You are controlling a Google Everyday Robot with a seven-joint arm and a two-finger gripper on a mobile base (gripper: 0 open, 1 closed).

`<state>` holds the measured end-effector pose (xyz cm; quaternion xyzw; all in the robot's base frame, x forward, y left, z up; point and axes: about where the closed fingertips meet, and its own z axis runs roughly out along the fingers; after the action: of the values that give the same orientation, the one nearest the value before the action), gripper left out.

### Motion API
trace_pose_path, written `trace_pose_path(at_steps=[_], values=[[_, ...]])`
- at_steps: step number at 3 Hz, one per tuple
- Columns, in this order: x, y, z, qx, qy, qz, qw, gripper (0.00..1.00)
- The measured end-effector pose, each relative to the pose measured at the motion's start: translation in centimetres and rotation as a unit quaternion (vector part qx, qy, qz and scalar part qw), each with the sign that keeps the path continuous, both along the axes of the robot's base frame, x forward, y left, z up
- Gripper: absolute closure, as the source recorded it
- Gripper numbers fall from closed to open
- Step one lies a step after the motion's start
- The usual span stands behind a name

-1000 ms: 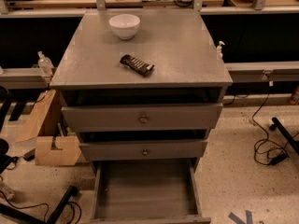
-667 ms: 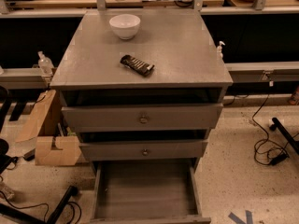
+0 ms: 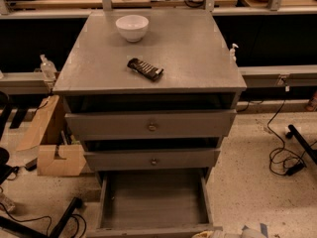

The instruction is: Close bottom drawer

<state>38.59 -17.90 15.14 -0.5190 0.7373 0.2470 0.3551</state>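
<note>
The bottom drawer (image 3: pixel 153 197) of the grey cabinet (image 3: pixel 148 58) is pulled far out toward me. Its inside is empty, and its front panel lies along the bottom edge of the view with the knob hidden. The middle drawer (image 3: pixel 152 158) and the top drawer (image 3: pixel 151 124) each stand slightly out, with a dark gap above each. Only the tip of my gripper is in view. It is a small pale shape (image 3: pixel 212 233) at the bottom edge, by the open drawer's front right corner.
A white bowl (image 3: pixel 132 27) and a dark snack bar (image 3: pixel 145 69) lie on the cabinet top. A cardboard box (image 3: pixel 54 152) stands on the floor at the left. Cables (image 3: pixel 285 157) trail at the right. A bench runs behind the cabinet.
</note>
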Motion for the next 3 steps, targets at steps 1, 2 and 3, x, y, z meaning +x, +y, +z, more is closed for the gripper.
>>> trace_pose_path(at_steps=[1, 2, 3], values=[[2.3, -0.4, -0.1, -0.004, -0.003, -0.008, 1.0, 1.0], [2.3, -0.4, -0.1, -0.004, -0.003, -0.008, 1.0, 1.0], [4.6, -0.4, -0.3, -0.005, -0.003, -0.015, 0.9999, 1.0]])
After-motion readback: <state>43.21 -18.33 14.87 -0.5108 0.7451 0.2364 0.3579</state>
